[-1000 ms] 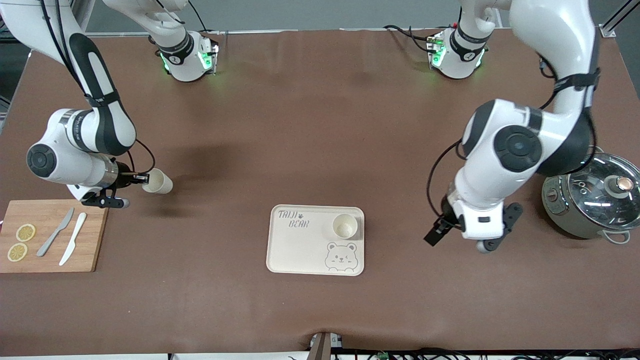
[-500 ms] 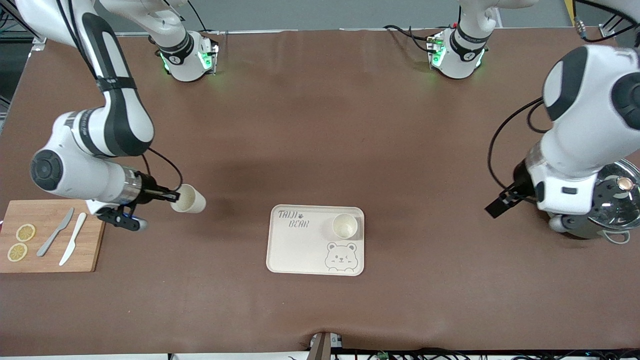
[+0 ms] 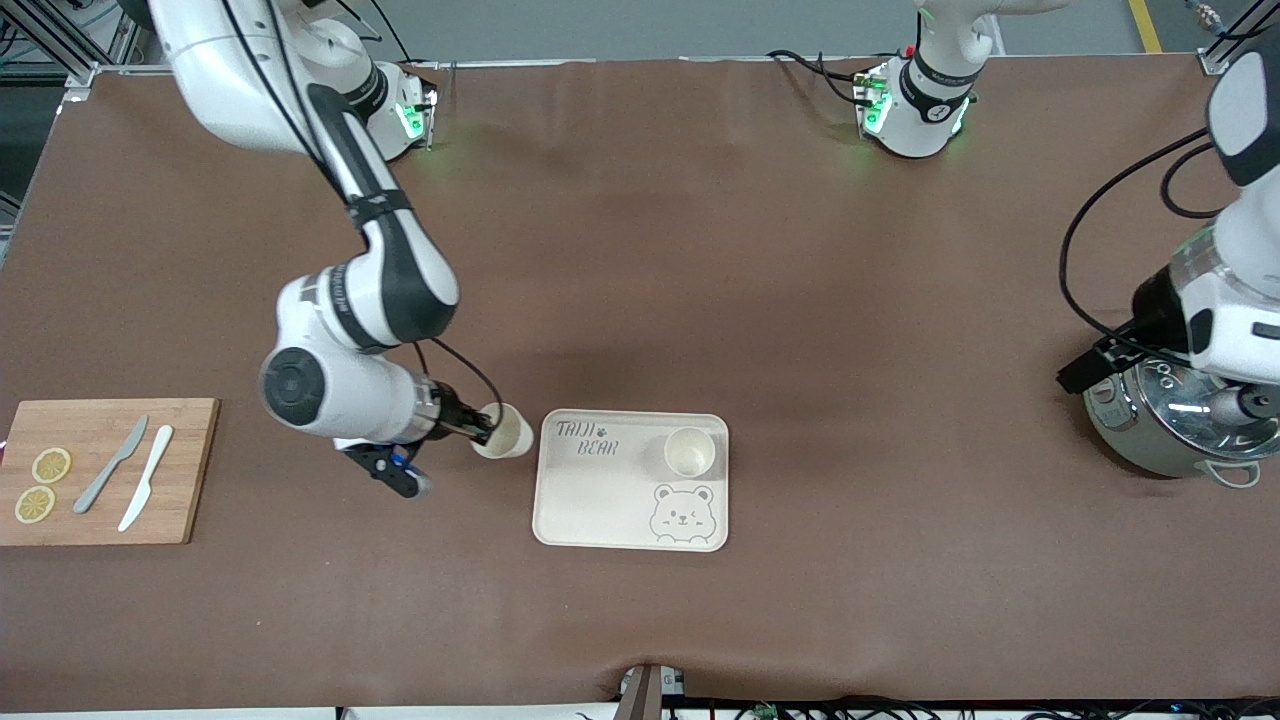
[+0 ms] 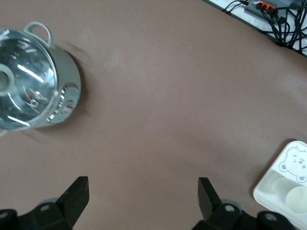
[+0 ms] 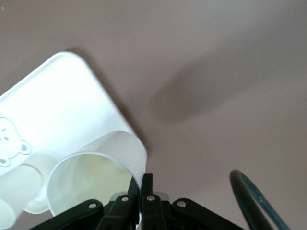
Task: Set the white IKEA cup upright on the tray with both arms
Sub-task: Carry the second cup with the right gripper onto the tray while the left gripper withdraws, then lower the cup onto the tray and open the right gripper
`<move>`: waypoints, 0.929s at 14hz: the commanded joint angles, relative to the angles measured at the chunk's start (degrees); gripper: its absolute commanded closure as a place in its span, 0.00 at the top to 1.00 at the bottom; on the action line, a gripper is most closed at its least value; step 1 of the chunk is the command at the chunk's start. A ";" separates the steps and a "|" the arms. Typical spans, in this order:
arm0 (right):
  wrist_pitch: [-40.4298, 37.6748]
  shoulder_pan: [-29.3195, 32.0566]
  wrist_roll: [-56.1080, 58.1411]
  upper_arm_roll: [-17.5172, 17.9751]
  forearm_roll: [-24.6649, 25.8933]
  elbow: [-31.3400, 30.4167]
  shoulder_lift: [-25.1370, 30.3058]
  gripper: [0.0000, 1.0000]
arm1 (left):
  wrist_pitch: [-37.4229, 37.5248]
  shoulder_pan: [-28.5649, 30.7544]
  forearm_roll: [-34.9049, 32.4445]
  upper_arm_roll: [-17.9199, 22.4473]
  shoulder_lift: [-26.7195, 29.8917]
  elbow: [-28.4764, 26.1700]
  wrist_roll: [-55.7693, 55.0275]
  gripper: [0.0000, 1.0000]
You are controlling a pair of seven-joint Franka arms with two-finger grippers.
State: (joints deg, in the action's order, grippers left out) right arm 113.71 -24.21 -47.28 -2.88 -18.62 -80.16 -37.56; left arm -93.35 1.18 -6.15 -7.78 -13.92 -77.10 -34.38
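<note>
Held cup: we see a white cup (image 3: 503, 432) in the air at the tray's edge toward the right arm's end of the table, tilted, its mouth turned toward the right gripper.
Right gripper: the right gripper (image 3: 484, 430) has its fingers pinched fully together on the cup's rim — one inside the wall, one outside, as the right wrist view shows (image 5: 146, 191).
Tray: the cream tray (image 3: 590, 500) lies flat near the table's middle; a second cup (image 3: 690, 452) already stands upright on it above the bear face (image 3: 682, 514).
Left gripper: the left gripper (image 4: 144, 191) hangs with its jaws wide apart and nothing in them, over bare table beside the lidded pot (image 3: 1180, 420); this arm is moving up and away.
Farther out: a wooden board (image 3: 100, 520) with two knives and lemon slices sits at the right arm's end.
Risk — we judge the rim pinch thin; the tilted cup could swing or slip before it is set level.
Risk — released while tilted, it could tip over on the tray or roll off the rim.
Risk — carried too far over the tray, it could knock the standing cup.
</note>
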 commanded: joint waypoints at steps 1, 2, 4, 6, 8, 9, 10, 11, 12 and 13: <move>1.24 -1.62 -3.78 -0.63 -0.98 5.01 -3.92 0.00 | 0.54 3.21 -0.53 -0.48 3.02 -1.83 8.42 1.00; 2.12 -2.15 -4.83 -0.63 -0.90 5.01 -4.71 0.00 | 0.71 4.35 -0.53 -0.48 3.55 -1.92 11.76 1.00; 4.32 -4.26 -5.98 -0.63 -0.72 4.92 -6.38 0.00 | 3.25 6.20 -0.53 -0.66 4.08 -2.00 15.21 1.00; 5.64 -5.57 -7.12 -0.63 -0.72 4.92 -7.96 0.00 | 6.59 6.91 -0.44 -0.66 5.31 -2.09 18.29 1.00; 7.48 -6.81 -7.74 -0.72 -0.37 4.83 -9.28 0.00 | 10.89 6.91 -0.44 -0.66 5.66 -1.74 19.70 1.00; 7.58 -6.81 -7.74 -0.72 -0.28 4.57 -9.37 0.00 | 11.96 6.91 -0.36 -0.75 6.45 -1.74 19.62 1.00; 7.58 -6.81 -7.83 -0.72 -0.19 4.48 -9.37 0.00 | 12.14 6.82 -0.44 -0.75 7.59 -1.83 19.70 1.00; 7.58 -6.81 -7.83 -0.72 -0.10 4.48 -9.46 0.00 | 12.66 6.82 -0.53 -0.83 8.47 -2.26 19.62 1.00; 7.58 -6.81 -7.83 -0.81 -0.10 4.48 -9.46 0.00 | 12.67 6.65 -0.53 -0.92 8.74 -2.44 19.53 1.00; 7.49 -6.38 -7.74 -0.98 -0.10 4.48 -9.55 0.00 | 12.67 6.47 -0.53 -1.27 9.00 -2.62 19.53 1.00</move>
State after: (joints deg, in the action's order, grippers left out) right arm 121.84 -30.86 -54.05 -3.29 -18.62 -77.12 -46.38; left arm -80.89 7.53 -6.15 -8.27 -7.24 -77.53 -15.72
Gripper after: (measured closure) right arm 0.969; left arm 0.000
